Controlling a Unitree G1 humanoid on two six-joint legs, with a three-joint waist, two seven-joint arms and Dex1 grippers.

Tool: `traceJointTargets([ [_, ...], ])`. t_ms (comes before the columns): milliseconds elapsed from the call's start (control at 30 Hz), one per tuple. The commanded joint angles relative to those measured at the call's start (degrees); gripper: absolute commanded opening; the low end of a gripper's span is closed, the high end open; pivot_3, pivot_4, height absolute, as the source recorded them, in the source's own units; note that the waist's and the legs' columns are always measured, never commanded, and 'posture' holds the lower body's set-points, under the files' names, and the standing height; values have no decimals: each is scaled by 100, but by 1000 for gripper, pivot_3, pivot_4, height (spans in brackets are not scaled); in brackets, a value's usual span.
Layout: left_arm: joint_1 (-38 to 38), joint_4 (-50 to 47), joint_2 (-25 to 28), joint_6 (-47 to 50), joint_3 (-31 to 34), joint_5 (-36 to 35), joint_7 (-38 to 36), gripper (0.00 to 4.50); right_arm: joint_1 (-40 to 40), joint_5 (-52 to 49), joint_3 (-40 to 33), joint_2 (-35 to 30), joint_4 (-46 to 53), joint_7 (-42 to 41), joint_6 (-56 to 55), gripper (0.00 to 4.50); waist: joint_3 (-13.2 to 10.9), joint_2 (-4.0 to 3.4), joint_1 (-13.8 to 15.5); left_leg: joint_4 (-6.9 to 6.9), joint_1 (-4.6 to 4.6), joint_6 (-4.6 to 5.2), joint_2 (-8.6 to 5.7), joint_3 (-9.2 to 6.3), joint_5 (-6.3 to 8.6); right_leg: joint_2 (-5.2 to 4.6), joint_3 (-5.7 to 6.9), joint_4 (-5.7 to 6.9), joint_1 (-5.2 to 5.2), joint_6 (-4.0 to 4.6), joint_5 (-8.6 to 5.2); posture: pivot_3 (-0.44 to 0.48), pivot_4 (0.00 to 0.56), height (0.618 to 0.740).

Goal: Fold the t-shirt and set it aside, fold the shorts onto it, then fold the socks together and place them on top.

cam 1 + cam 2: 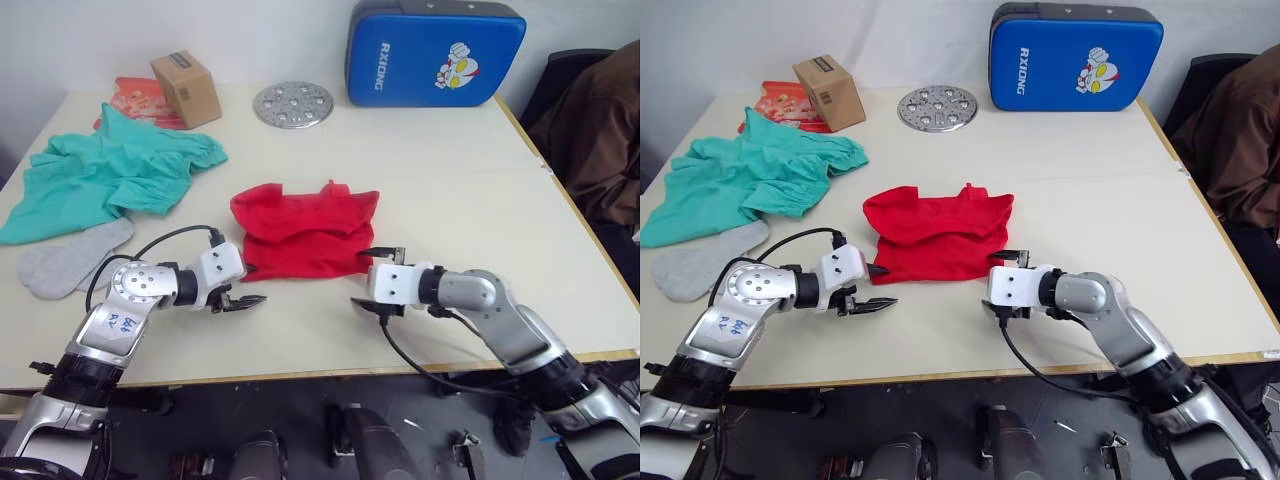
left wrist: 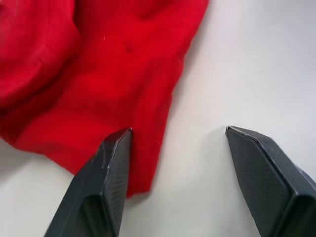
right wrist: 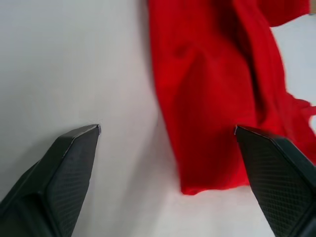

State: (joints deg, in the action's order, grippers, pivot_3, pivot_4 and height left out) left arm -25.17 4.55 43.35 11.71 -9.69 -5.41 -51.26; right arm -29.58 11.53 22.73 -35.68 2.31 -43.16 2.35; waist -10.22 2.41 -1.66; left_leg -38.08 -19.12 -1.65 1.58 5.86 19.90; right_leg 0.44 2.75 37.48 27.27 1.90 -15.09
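Near the middle of the pale table [image 1: 450, 180] lies the t-shirt [image 1: 303, 232], bunched into a rough, part-folded red heap whose near edge faces the robot. Both arms reach in low toward that edge, one at each near corner, which reads as the setup for a two-handed pinch and fold. At the near left corner the left gripper [image 1: 243, 288] has its fingers spread wide, holding nothing; its wrist view shows one finger against the hem and the other over bare table. At the near right corner the right gripper [image 1: 378, 281] is likewise wide open and empty, its fingers straddling the cloth's edge. Off to the far left the shorts [image 1: 110, 175] sprawl unfolded, and the socks [image 1: 70, 258] lie flat just near of them, so both look like they are waiting their turn. Along the far edge sit a cardboard box [image 1: 186, 88], a round metal disc [image 1: 293, 104] and a blue case [image 1: 432, 53].
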Motion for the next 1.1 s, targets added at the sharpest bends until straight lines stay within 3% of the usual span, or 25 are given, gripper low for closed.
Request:
traceJointTargets([
  [33, -192, 564, -169, -283, -32, 300, 180, 2247, -202, 446, 51, 124, -513, 336, -435, 3121, 1, 1, 3, 0, 0, 2, 0, 0, 1, 0, 0, -1, -2, -1, 0, 0, 150, 740],
  [267, -273, 1081, -211, -626, -21, 361, -50, 11, -358, 573, -173, 35, -1240, 403, -957, 570, 9, 11, 4, 0, 2, 7, 2, 0, 1, -1, 0, 1, -4, -1, 2, 0, 150, 740],
  [300, -233, 1076, -166, -669, -16, 351, -128, 0, -324, 498, -225, -10, -1222, 329, -998, 157, 9, 11, 3, 1, 2, 7, 2, 0, 1, -1, 1, 1, -3, -1, 2, 0, 150, 740],
  [333, -182, 1050, -106, -705, -5, 319, -233, 0, -282, 408, -269, -81, -1190, 224, -1085, 34, 9, 11, -3, 1, 2, 7, 2, 0, 1, -1, 1, 2, -2, -1, 2, 0, 150, 740],
  [433, 83, 676, 113, -608, 144, -114, -800, 0, 64, -346, -466, -320, -740, -474, -1162, 34, 9, 11, -10, 5, 4, 5, 4, 2, 2, 1, 2, 2, -2, -1, 2, 0, 150, 740],
  [600, 841, -595, 559, 247, 551, -1245, -1716, 0, 897, -1642, -862, -737, 635, -1438, -313, 34, 7, 9, -28, 13, 2, -4, 16, 5, 7, 10, 5, -4, 7, 0, 0, 0, 150, 740],
  [767, 1652, -1703, 686, 941, 679, -1478, -1429, 0, 1860, -1678, -1054, -1042, 1449, -1361, -59, 34, 8, 10, 10, 6, 5, 33, 12, -9, 28, 9, 5, -18, -7, -5, -3, 0, 150, 740],
  [900, 1718, -1871, 520, 1106, 648, -1347, -1018, 0, 2102, -1711, -1077, -1035, 1705, -1310, 153, 34, 7, 10, 13, 6, 11, 53, 9, -22, 40, 9, 8, -40, -51, -14, -7, 0, 150, 740],
  [1033, 1704, -2045, 630, 1549, 808, -1625, -1063, 1061, 2215, -1983, -1301, -1080, 2043, -1342, 611, 1103, 7, 10, 10, 8, 19, 52, 10, -33, 41, 11, 15, -45, -67, -31, -17, 0, 150, 740],
  [1100, 1748, -2273, 944, 2335, 963, -2160, -1369, 1698, 2364, -2349, -1525, -1187, 2331, -1489, 892, 1819, 7, 10, 9, 8, 18, 49, 11, -35, 41, 12, 16, -42, -66, -24, -13, 0, 150, 740],
])
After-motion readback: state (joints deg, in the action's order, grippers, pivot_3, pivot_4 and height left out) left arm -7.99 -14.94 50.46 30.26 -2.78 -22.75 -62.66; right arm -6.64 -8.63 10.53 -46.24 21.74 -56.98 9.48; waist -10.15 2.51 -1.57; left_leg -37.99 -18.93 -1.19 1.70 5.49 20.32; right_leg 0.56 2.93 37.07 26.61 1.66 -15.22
